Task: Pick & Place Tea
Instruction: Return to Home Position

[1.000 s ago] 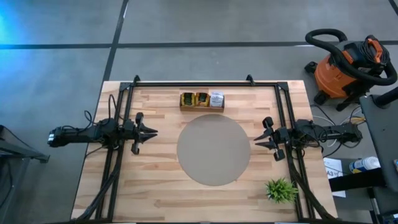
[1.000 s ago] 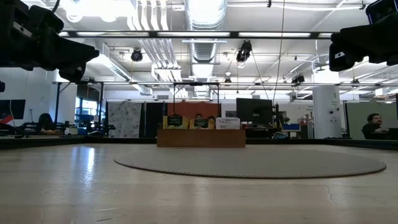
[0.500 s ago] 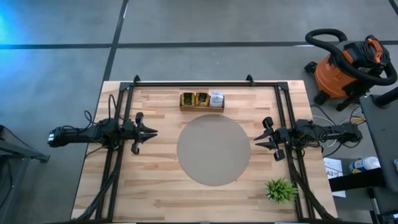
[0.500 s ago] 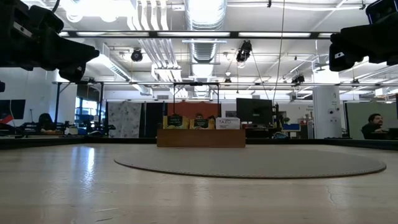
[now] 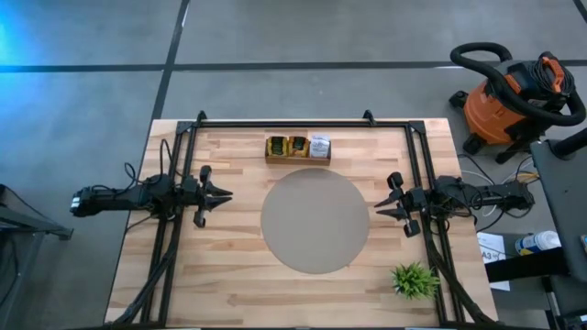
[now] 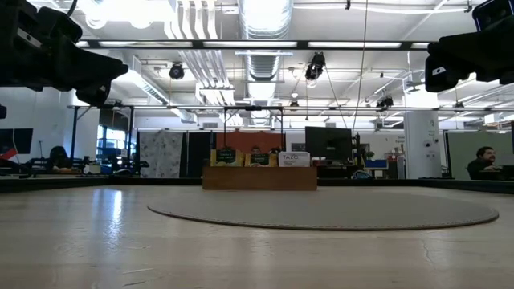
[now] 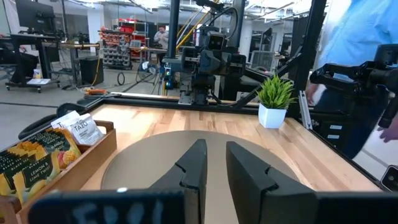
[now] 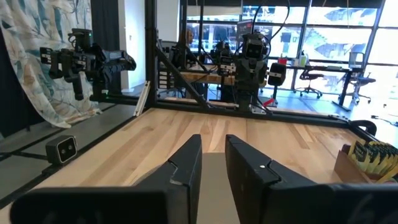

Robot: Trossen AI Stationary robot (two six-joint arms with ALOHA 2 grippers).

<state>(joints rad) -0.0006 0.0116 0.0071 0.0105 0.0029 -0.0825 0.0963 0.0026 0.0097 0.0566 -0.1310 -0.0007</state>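
Observation:
The tea (image 5: 297, 147) stands upright in a brown wooden tray (image 5: 298, 161) at the table's far middle: yellow packets on the left, white ones (image 5: 319, 146) on the right. The left wrist view also shows the tea (image 7: 37, 155). My left gripper (image 5: 227, 194) hangs level over the table's left side and points at the round mat (image 5: 315, 220). My right gripper (image 5: 378, 207) mirrors it on the right. In each wrist view the fingers (image 7: 198, 163) (image 8: 189, 155) stand a narrow gap apart with nothing between them.
A small green plant (image 5: 413, 280) in a white pot stands at the near right corner. Black frame rails (image 5: 284, 122) run along the far, left and right sides of the table. An orange shop vacuum (image 5: 509, 101) is on the floor beyond the right edge.

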